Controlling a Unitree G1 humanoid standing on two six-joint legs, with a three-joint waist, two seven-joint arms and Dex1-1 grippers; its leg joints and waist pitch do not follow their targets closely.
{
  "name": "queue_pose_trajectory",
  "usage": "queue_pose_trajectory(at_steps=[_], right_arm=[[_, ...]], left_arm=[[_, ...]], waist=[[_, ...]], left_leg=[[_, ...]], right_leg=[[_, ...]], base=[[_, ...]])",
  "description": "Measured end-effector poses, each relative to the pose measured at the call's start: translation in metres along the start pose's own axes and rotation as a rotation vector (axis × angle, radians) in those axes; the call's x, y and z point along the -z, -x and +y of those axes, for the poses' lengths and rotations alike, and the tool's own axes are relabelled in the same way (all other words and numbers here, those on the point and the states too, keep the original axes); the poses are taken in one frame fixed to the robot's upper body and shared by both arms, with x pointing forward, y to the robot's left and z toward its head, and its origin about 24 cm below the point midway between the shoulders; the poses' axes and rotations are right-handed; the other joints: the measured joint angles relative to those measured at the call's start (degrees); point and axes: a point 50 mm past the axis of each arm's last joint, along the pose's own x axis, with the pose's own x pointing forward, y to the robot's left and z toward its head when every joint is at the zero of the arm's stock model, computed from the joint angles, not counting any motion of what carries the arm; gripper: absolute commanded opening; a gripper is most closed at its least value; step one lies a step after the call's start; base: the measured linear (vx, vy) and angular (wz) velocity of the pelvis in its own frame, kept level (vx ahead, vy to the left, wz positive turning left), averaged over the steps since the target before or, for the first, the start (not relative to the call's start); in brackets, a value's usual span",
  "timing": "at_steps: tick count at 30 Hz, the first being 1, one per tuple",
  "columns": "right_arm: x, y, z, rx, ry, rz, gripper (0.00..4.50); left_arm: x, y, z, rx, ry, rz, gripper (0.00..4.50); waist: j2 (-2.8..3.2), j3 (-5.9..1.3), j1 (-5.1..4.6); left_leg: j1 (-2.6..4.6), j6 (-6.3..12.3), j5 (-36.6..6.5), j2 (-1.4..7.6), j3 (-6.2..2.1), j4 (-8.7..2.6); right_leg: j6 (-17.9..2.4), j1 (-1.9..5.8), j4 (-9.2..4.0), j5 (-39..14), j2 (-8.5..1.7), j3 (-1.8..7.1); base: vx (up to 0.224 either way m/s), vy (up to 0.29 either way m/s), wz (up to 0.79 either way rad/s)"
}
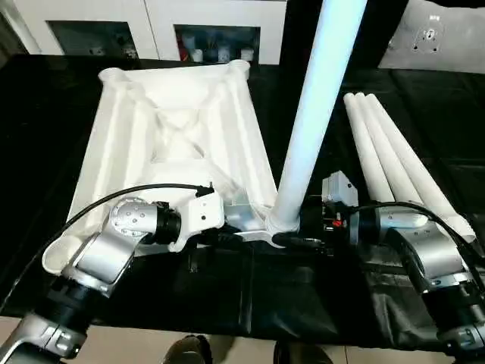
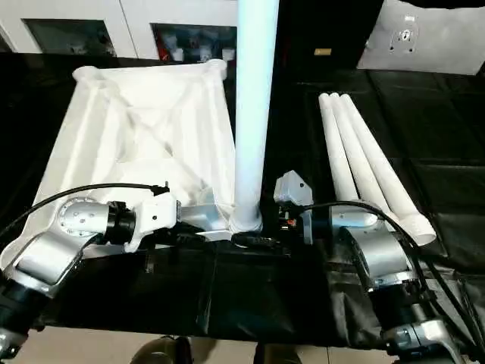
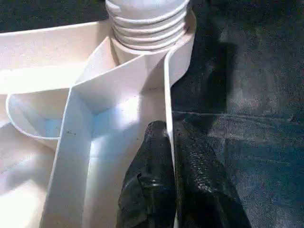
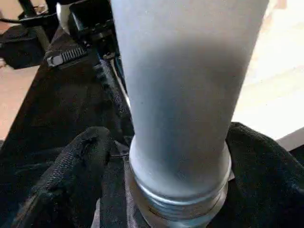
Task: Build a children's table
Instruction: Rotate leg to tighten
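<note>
Both grippers sat at the tabletop's (image 1: 182, 136) near corner: left gripper (image 3: 173, 156) pinched the rim wall, right gripper (image 4: 166, 156) was closing around the upright leg (image 1: 314, 114) screwed into the socket. Tabletop lay ribs-up on the black table (image 1: 45, 114), three spare legs (image 1: 394, 152) beside it.

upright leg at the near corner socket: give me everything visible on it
The upright leg is a smooth white tapered plastic-looking tube, standing nearly vertical, its upper part out of frame. Its threaded base sits partly in the table top's near right corner socket, threads still exposed. The right hand closes around it just above the threads.
</note>
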Motion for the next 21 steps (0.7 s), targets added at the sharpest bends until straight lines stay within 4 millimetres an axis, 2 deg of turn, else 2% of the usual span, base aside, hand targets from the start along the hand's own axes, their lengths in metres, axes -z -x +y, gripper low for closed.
queue_pose_trajectory(at_steps=[9,17,19,21], right_arm=[[-0.001,0.002,-0.001,-0.023,-0.001,0.011,2.78],[0.003,-0.005,0.003,-0.005,-0.045,-0.023,2.6],[0.006,-0.01,0.005,0.056,-0.079,-0.054,2.59],[0.008,-0.018,0.007,0.18,-0.121,-0.096,2.59]], left_arm=[[0.002,0.001,0.001,0.025,-0.013,-0.007,0.0],[0.002,0.0,0.001,0.017,0.005,-0.011,0.0],[0.003,0.0,0.0,-0.021,0.054,-0.022,0.0],[0.003,-0.002,0.001,-0.098,0.134,-0.021,0.0]], waist=[[-0.04,-0.02,0.27],[-0.16,-0.1,0.26],[-0.28,-0.18,0.09],[-0.28,-0.2,-0.52]], left_leg=[[-0.01,0.01,0.0,0.01,0.0,0.03],[0.03,0.01,0.0,0.02,0.0,0.07],[0.14,-0.02,0.01,0.03,0.0,0.07],[0.28,-0.26,-0.07,0.04,0.03,0.09]], right_leg=[[0.0,0.0,0.04,0.0,0.0,-0.02],[0.0,0.01,0.12,0.0,0.0,-0.02],[0.0,0.09,0.16,0.0,0.0,-0.01],[-0.12,0.11,0.18,0.08,0.0,0.01]], base=[[0.0,0.0,0.0],[0.0,0.0,0.0],[0.0,0.0,0.0],[0.0,0.0,0.0]])
